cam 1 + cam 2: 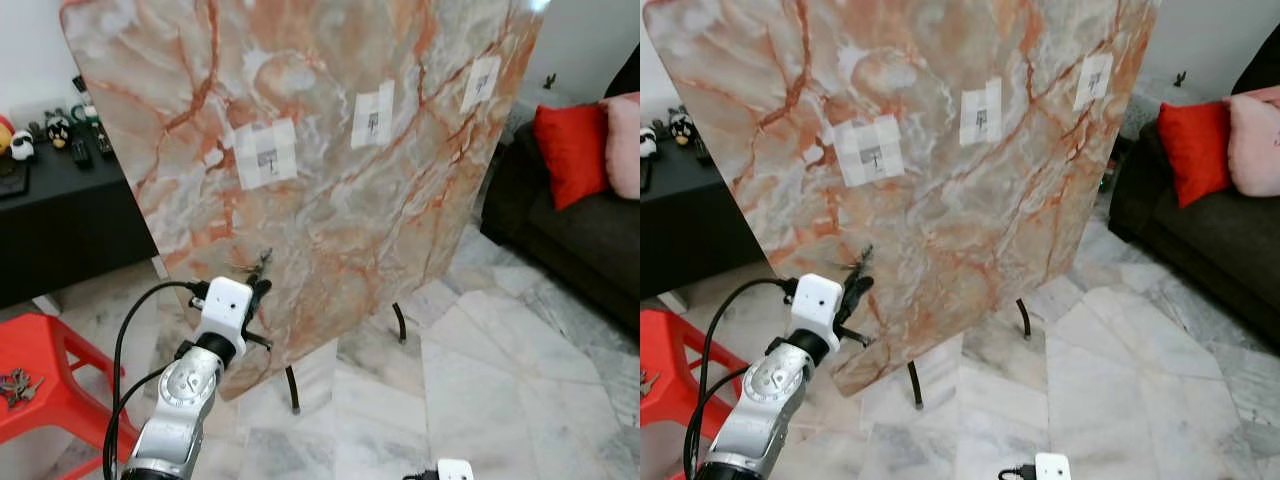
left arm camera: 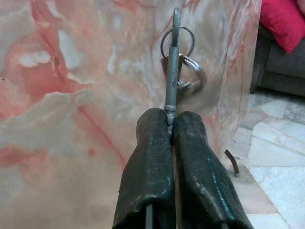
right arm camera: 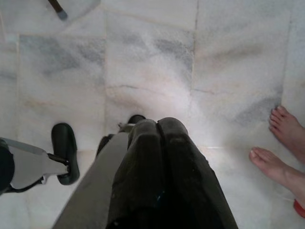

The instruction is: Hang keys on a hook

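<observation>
Step in hand: The left gripper [image 2: 170, 125] carries the keys [image 2: 177, 52] toward the marble panel [image 1: 330, 120], its fingers [image 2: 151, 157] clenched on the flat metal shank of the bunch.
Keys: The rings and key stand out just past the fingertips, close to the panel's lower face, apparently not touching it.
Hooks: Three taped patches sit on the panel well above the fingers; the nearest hook patch [image 1: 266, 153] is up and slightly to the robot's right of them, the middle patch [image 1: 373, 113] and far patch [image 1: 481, 82] farther right.
Next move: By my reading, the arm needs to rise and bring a ring squarely over the nearest hook, then let go only once the ring is caught.
Right gripper: The right gripper [image 3: 159, 128] hangs idle over the marble floor [image 3: 157, 62], fingers pressed together on nothing.
Surroundings: A red stool [image 1: 45, 370] with a second key bunch [image 1: 18, 385] stands behind and left of the working fingers; a dark sofa [image 1: 590, 240] with a red cushion [image 1: 570, 150] lies far right.
In the way: A person's bare feet [image 3: 281, 152] stand just beside the idle gripper; the panel's thin legs [image 1: 292, 390] are below the working fingers.
</observation>
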Robot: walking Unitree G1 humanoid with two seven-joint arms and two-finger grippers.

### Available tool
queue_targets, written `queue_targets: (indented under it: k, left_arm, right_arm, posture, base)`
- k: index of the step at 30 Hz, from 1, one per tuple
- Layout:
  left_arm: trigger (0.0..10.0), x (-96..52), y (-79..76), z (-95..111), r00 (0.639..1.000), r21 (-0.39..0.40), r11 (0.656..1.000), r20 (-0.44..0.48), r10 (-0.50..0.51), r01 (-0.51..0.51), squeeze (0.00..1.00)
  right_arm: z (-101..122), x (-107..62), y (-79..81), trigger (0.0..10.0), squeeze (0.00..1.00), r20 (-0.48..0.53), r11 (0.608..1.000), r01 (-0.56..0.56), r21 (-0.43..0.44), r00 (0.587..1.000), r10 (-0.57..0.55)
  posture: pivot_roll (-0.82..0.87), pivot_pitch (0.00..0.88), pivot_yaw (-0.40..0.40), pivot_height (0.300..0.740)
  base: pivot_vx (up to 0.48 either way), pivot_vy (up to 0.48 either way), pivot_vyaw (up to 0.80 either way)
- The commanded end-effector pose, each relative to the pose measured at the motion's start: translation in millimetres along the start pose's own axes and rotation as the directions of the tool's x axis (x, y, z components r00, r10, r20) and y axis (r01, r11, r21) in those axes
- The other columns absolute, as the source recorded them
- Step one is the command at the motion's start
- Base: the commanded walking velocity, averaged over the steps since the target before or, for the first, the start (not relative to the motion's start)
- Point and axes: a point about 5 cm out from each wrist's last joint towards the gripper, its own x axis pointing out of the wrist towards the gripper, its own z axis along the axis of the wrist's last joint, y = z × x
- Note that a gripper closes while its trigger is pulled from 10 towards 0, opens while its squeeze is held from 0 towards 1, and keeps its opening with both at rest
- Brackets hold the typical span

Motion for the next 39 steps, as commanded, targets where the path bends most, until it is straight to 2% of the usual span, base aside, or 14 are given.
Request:
queue_targets:
  k: [1,6,13,17,24,30,33,39]
  left_arm:
    - [10.0,0.7,-3.8,7.7,0.999,0.012,1.000,0.036,-0.019,0.018,0.00]
    - [10.0,-0.7,-10.7,13.3,0.996,0.012,0.998,0.063,-0.057,0.056,0.00]
    - [10.0,0.8,-11.1,15.1,0.996,0.032,0.998,0.061,-0.062,0.060,0.00]
    - [10.0,0.3,-9.7,15.3,0.998,0.040,0.998,0.056,-0.042,0.040,0.00]
    - [10.0,-6.4,-7.1,4.1,1.000,0.069,0.998,-0.009,0.013,-0.012,0.00]
    - [10.0,-11.3,9.3,-1.7,0.996,0.158,0.985,-0.045,0.081,-0.073,0.00]
    - [10.0,-9.8,16.6,0.9,0.993,0.155,0.983,-0.033,0.109,-0.103,0.00]
    - [10.0,-7.0,12.0,5.3,0.995,0.115,0.988,-0.016,0.101,-0.098,0.00]
  right_arm:
    - [-0.6,-0.3,-3.0,10.0,0.00,0.000,1.000,0.011,0.004,1.000,-0.011]
    - [-0.5,-0.3,-3.1,10.0,0.00,-0.001,1.000,0.010,0.002,1.000,-0.010]
    - [0.2,-0.2,-2.7,10.0,0.00,0.002,1.000,0.009,0.004,1.000,-0.009]
    - [0.2,-0.2,-2.6,10.0,0.00,0.002,1.000,0.008,0.005,1.000,-0.008]
    - [-0.1,-0.2,-2.5,10.0,0.00,0.003,1.000,0.007,0.005,1.000,-0.007]
    - [-0.7,-0.3,-2.3,10.0,0.00,0.002,1.000,0.008,0.005,1.000,-0.008]
    - [-0.9,-0.3,-2.1,10.0,0.00,0.000,1.000,0.006,0.003,1.000,-0.006]
    - [-1.0,-0.3,-1.9,10.0,0.00,-0.001,1.000,0.006,0.005,1.000,-0.006]
  posture:
    - [0.05,0.000,-0.053,0.740]
    - [0.05,0.000,-0.055,0.740]
    - [0.05,0.000,-0.055,0.740]
    - [0.05,0.000,-0.055,0.740]
    - [0.05,0.000,-0.051,0.740]
    - [0.06,0.000,-0.052,0.740]
    - [0.06,0.000,-0.050,0.740]
    - [0.05,0.000,-0.050,0.740]
  base:
    - [0.000,0.000,0.00]
    - [0.000,0.000,0.00]
    - [0.000,0.000,0.00]
    - [0.000,0.000,0.00]
    - [0.000,0.000,0.00]
    - [0.000,0.000,0.00]
    - [0.000,0.000,0.00]
    - [0.000,0.000,0.00]
